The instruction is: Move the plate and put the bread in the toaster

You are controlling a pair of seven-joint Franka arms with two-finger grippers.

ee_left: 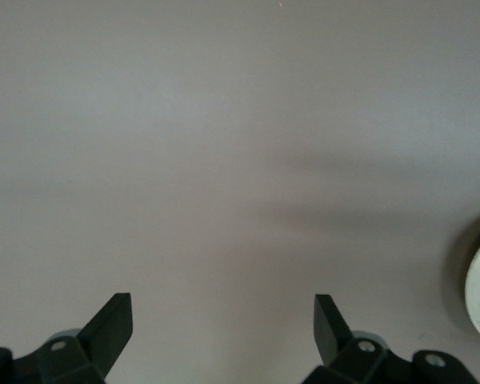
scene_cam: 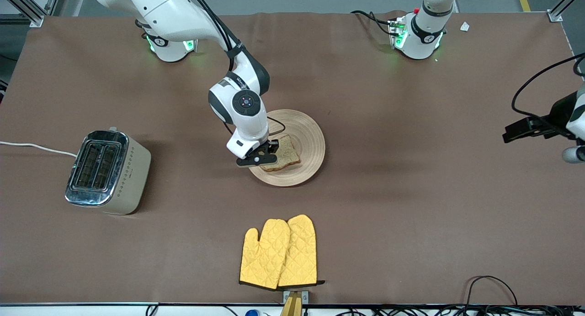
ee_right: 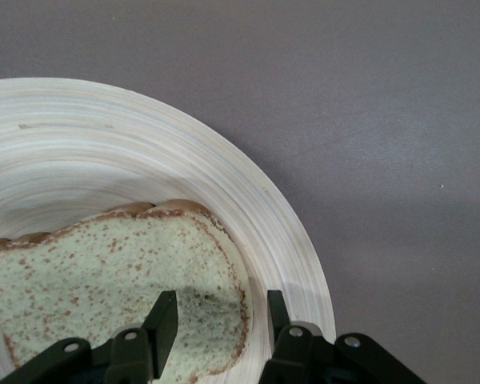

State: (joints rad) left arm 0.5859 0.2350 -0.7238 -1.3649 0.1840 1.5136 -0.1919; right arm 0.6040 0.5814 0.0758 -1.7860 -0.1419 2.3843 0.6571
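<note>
You had right gripper (ee_right: 216,320) down at bread (ee_right: 104,276) on plate (ee_right: 248,200), mid-table: jaws part-closed, straddling slice's crust edge. Left gripper (ee_left: 224,328) was moving, jaws spread, over table's left-arm edge.

plate (scene_cam: 311,144): round, tan, mid-table | bread (scene_cam: 285,151): speckled slice on plate | toaster (scene_cam: 107,172): cream, right arm's end

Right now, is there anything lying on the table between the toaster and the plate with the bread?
Nothing: in the front view only bare brown table covering separates the toaster from the plate. The yellow oven mitts lie nearer the camera, off that line.
</note>
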